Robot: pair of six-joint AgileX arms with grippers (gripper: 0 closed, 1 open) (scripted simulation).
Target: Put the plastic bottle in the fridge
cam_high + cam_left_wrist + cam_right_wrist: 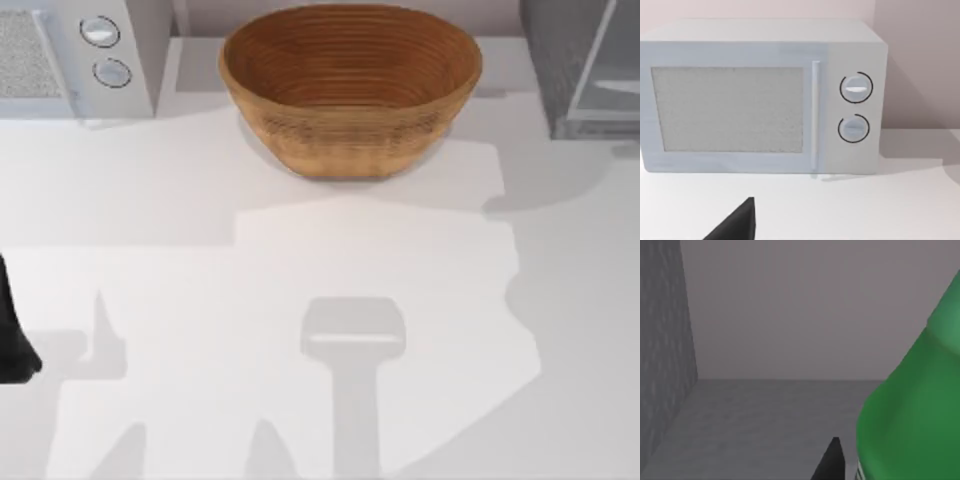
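White surface (300, 270) at the near side, bare but for grey shadows. At its near left edge, dark left arm (12, 330), parked; left end effector (737, 222) facing the white microwave with two round knobs (760, 100) at the far left, well apart from it. Cannot tell how that end effector stands.

Farther back, at the far middle, oval brown wicker basket (350, 90), with nothing seen in it. At the far right corner, large grey boxy fridge (575, 70), with a dark speckled side and a pale door panel.

Inside that fridge, by the right wrist view: speckled wall (665, 340), grey floor and plain back wall ahead. Right end effector (836, 462) reached in there, with one dark fingertip showing hard against the small bright green translucent plastic bottle (910, 415). Looks pinched on the bottle's body, judged from the bottle hanging right at the fingertip, clear of the floor that shows.

Turning point for the next move: bottle in the right end effector itself, nothing between it and the fridge floor farther in. Long axis slanted across the wrist view, broad labelled body nearest the fingertip, shoulder narrowing toward the neck; cap cut off. Probably close to upright, neck up, though true tilt against the floor cannot be told. Calls for lowering, base first, then letting go.
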